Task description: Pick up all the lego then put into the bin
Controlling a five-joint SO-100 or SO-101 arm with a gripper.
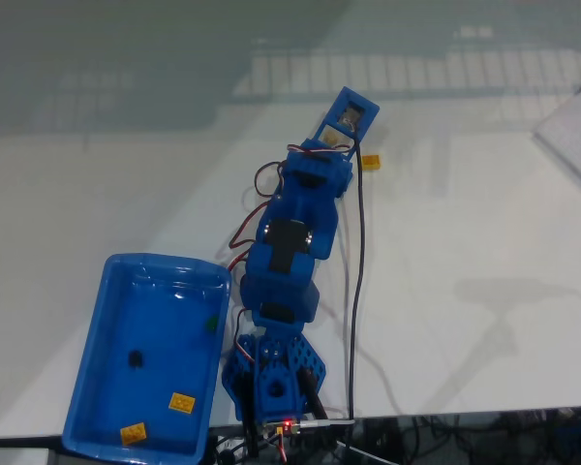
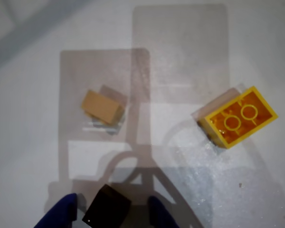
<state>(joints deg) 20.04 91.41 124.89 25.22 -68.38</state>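
Wrist view: small brick (image 2: 102, 107) left, upturned brick (image 2: 240, 117) right, third brick (image 2: 107, 207) below.

No readable text, labels, brands or numbers on anything in view.

the fixed view looks down from high above the tabletop (image 1: 484, 213), taking in the whole arm (image 1: 295, 252). the wrist view faces straight down, close. both share the yellow brick (image 1: 371, 162) (image 2: 240, 117).
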